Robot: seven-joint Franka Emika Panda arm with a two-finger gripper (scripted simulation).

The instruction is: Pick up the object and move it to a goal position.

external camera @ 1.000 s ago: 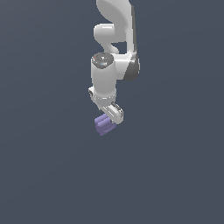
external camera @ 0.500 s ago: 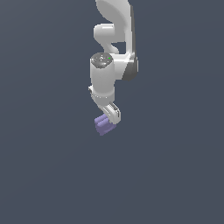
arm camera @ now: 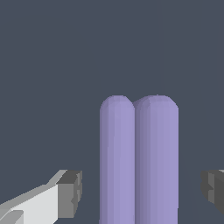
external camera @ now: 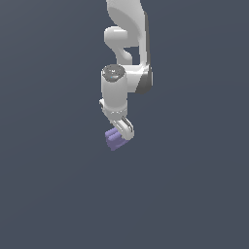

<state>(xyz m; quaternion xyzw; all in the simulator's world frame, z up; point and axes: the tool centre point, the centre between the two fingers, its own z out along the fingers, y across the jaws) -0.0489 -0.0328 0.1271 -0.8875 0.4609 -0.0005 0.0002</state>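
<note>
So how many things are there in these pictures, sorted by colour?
Purple: 1, the lumpy block.
White: 1, the robot arm, with its gripper around the block.
Total: 2.

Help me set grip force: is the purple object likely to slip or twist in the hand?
Probably rigid: the purple object looks crisp-edged. Its two rounded lobes might twist or slip against flat pads. The hand is open with gaps either side, so closing could nudge it.
</note>
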